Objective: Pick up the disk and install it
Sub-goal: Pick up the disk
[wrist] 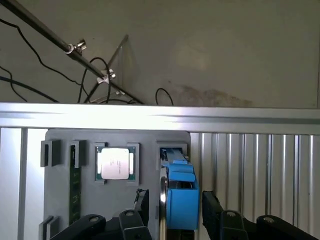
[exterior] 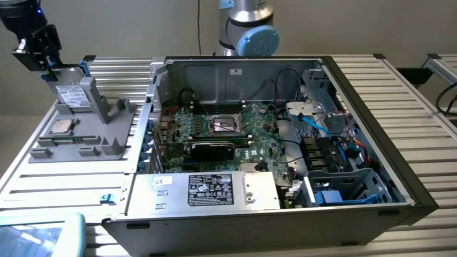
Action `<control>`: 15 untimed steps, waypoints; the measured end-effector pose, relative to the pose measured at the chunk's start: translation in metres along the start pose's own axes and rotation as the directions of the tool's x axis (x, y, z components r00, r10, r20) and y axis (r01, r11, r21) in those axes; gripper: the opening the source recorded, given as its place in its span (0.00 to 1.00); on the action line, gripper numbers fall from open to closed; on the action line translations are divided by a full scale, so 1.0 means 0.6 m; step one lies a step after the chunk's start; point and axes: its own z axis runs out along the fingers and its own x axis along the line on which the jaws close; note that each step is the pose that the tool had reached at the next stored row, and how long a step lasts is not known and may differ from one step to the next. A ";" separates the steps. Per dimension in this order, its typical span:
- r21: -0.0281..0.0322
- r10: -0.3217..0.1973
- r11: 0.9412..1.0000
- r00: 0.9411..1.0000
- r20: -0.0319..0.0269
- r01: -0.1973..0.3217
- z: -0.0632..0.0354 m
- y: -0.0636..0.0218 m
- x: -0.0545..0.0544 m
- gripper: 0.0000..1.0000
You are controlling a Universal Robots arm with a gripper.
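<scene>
Jaws spread, one either side of the disk (wrist: 181, 202), upright in grey holder (wrist: 57, 195).

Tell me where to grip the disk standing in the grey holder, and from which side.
Grip the disk by its two flat faces near the blue-framed top edge, coming down from above. It stands on edge in the grey holder, so only its upper part is free, and flat faces suit the open gripper.
</scene>
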 end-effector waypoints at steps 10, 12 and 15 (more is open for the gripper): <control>-0.010 0.000 1.000 1.000 0.002 0.000 0.015 -0.001 0.000 0.55; -0.009 0.000 1.000 1.000 0.002 0.000 0.015 -0.001 0.000 0.55; -0.009 0.000 1.000 1.000 -0.003 0.000 0.016 -0.001 -0.002 0.55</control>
